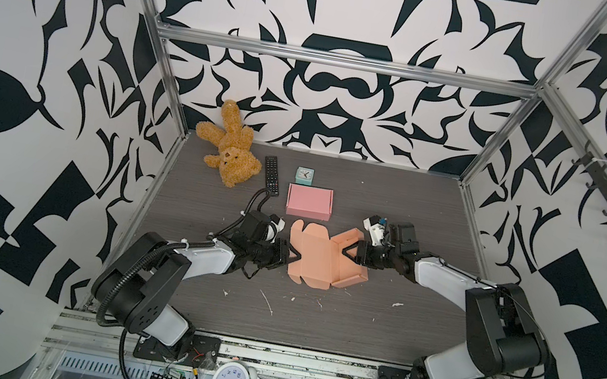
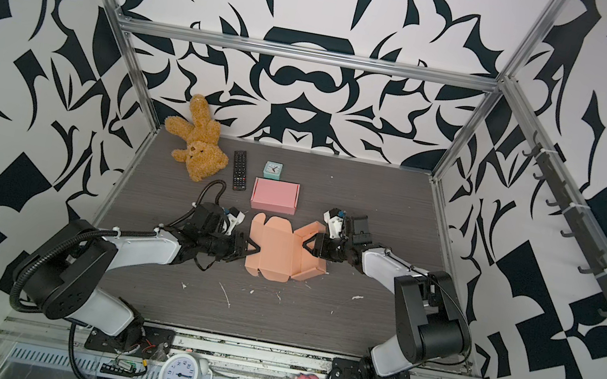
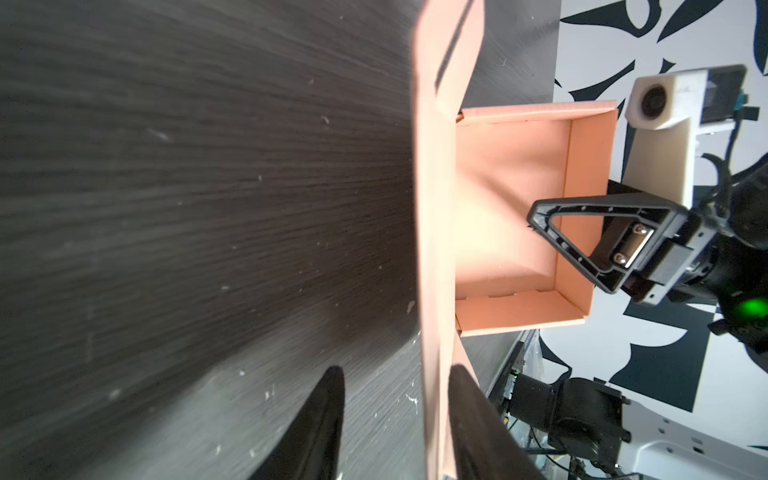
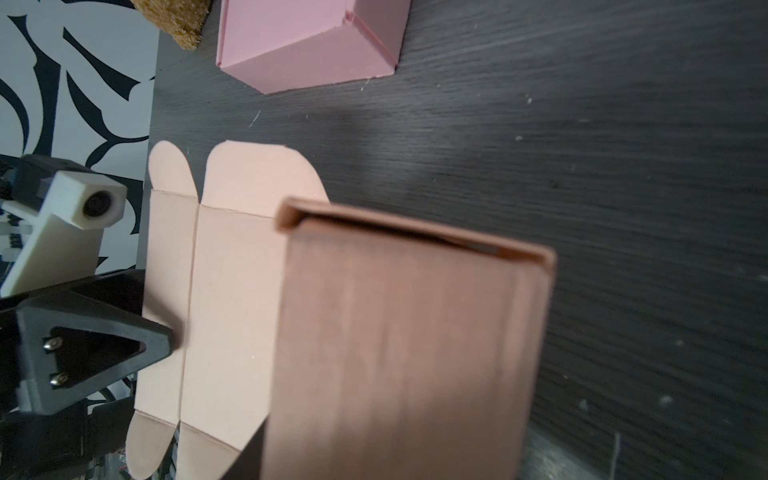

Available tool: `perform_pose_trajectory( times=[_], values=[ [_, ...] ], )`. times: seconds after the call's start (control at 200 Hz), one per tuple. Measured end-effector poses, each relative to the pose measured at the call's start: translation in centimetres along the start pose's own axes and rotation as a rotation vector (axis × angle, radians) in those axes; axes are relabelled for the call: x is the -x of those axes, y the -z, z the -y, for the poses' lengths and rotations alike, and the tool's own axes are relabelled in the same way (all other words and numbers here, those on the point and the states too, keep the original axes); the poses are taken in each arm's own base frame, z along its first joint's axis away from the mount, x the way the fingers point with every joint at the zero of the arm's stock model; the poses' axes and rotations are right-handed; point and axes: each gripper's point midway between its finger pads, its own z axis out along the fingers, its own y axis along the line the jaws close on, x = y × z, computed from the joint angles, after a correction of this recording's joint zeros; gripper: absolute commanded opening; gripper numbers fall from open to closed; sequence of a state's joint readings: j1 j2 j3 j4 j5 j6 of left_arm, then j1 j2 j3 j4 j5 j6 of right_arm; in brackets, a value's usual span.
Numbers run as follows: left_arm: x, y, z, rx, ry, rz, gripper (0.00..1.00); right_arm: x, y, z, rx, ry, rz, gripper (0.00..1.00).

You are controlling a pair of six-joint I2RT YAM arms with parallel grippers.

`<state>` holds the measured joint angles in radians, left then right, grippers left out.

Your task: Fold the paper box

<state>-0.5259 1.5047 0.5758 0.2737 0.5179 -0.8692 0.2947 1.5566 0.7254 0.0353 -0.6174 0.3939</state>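
1. Left gripper (image 1: 293,258) has its jaws spread astride the left lid edge of the paper box (image 1: 317,254); the left wrist view shows a gap beside one finger.
2. Right gripper (image 1: 345,252) reaches over the tray's raised right wall with one finger inside. Whether it clamps the wall cannot be told.
3. The box is peach card, half formed: a shallow walled tray on the right, a creased lid with rounded tabs on the left.
4. It sits mid-frame on the dark table (image 1: 353,326), just below a closed pink box (image 1: 310,201).
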Motion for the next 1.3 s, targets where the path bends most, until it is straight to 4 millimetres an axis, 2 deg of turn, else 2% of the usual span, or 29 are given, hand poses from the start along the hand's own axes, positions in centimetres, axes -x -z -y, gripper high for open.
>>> perform_pose_trajectory(
  times=[0.15,0.23,0.42,0.61,0.71,1.035,1.3],
  values=[
    [0.5,-0.2,1.1,-0.027,-0.017,0.007,0.28,0.0,0.1,0.0,0.005,-0.002,-0.001,0.51],
    [0.6,-0.2,1.4,-0.035,-0.019,0.01,0.27,0.0,0.1,0.0,0.006,-0.003,0.0,0.53],
    [0.5,-0.3,1.5,-0.036,-0.014,0.008,0.22,0.0,0.1,-0.1,0.014,-0.005,-0.002,0.62],
    [0.5,-0.3,1.4,-0.035,-0.011,0.008,0.17,0.5,0.7,-0.5,0.02,0.002,0.02,0.81],
    [0.5,-0.3,1.4,-0.031,-0.01,0.008,0.15,0.9,1.2,-1.0,0.027,0.013,0.038,0.98],
    [0.1,0.1,1.5,-0.019,-0.012,0.003,0.1,1.2,2.9,-1.8,0.002,0.044,0.071,1.0],
    [0.1,0.3,1.7,-0.014,-0.027,0.007,0.07,0.9,4.9,-1.4,-0.089,0.08,0.094,1.0]
  ],
)
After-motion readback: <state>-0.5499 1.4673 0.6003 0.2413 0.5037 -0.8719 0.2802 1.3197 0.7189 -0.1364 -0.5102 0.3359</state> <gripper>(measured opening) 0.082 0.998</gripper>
